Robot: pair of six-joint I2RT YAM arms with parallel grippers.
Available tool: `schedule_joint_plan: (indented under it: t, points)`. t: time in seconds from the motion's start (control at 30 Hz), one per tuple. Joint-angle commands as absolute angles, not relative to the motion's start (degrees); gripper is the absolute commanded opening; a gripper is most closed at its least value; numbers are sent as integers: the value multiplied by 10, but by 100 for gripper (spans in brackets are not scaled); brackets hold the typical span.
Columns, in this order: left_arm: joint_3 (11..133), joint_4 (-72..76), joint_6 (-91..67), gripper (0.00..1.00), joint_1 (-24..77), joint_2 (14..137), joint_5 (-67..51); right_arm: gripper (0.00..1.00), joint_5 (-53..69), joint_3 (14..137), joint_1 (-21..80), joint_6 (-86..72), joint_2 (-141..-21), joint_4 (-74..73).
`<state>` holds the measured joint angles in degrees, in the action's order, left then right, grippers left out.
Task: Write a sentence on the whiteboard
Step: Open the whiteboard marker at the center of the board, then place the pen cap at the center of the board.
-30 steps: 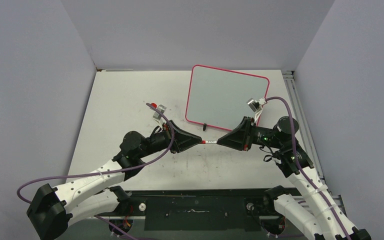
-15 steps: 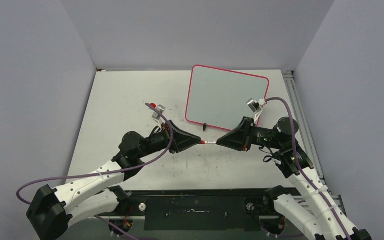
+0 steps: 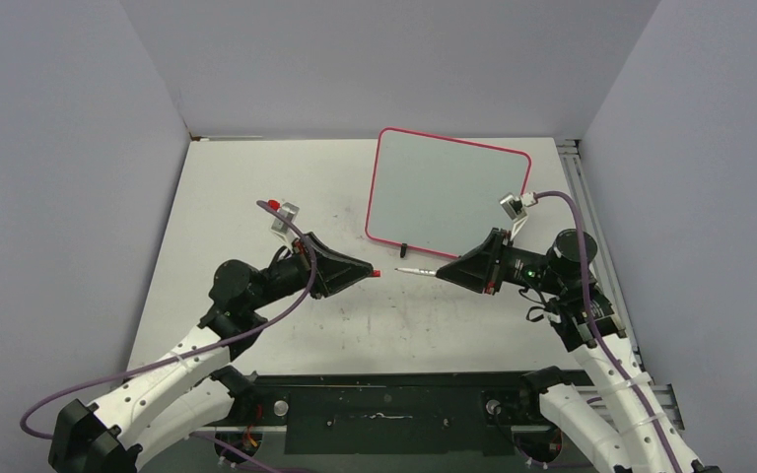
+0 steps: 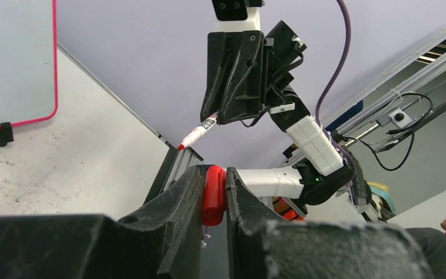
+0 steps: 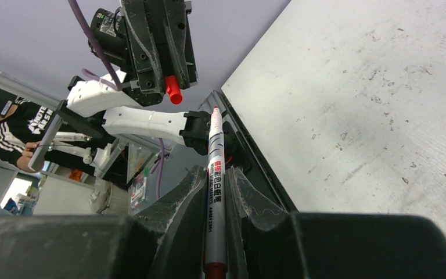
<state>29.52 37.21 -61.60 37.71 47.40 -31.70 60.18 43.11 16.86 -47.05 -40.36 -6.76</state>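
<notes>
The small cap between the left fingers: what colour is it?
The small plastic cap is red, seen best in the left wrist view.

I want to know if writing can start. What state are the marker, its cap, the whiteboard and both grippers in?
marker: uncapped, tip bare, pointing toward the left arm, off the board.
cap: off the marker, clamped apart from it.
whiteboard: blank, no writing visible.
left gripper: shut on the cap.
right gripper: shut on the marker.
</notes>
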Motion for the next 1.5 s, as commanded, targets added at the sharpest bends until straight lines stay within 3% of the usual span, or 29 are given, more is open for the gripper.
schedule_joint_plan:
  t: [0.0, 0.27, 0.5, 0.77, 1.47]
  points:
    - [312, 331, -588, 0, 348, 437, -344, 5, 568, 476, 159, -425, -392, -109]
    - [364, 40, -422, 0, 334, 400, -236, 5, 462, 510, 159, -357, -380, -191]
    - [351, -75, -346, 0, 375, 425, -72, 5, 319, 520, 159, -285, -370, -237]
    - [315, -50, -329, 0, 447, 497, 53, 5, 271, 436, 161, -292, -353, -147]
    - [285, 68, -333, 0, 463, 701, 56, 5, 223, 360, 197, -297, -435, -27]
